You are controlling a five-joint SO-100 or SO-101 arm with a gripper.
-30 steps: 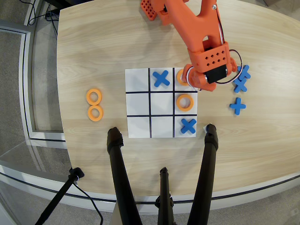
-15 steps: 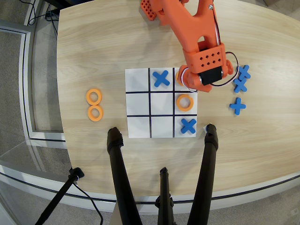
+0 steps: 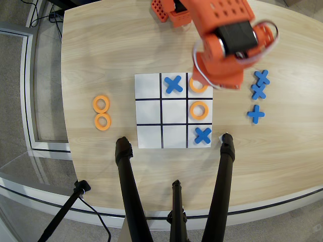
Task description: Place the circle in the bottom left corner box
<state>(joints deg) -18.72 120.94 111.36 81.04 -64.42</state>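
**Overhead, arm raised above board's top-right cell**

Nowhere is any brand, label or writing legible. The orange arm (image 3: 222,40) fills the upper middle of the overhead view, blurred; its gripper is hidden under the servo body, so I cannot tell how far the jaws stand apart or whether they hold anything.

The circle (image 3: 198,84) lies in the board's (image 3: 149,108) top-right cell, partly covered by the arm. A second ring (image 3: 199,110) sits one cell below it, and a blue cross (image 3: 203,135) one further down. Another cross (image 3: 173,83) lies just left of the arm.

The bottom left corner box (image 3: 149,136) is blank, well away from the arm, down and left. Two spare rings (image 3: 101,112) lie off-board, far left. Three spare crosses (image 3: 258,96) lie right of the arm, with bare table around them.
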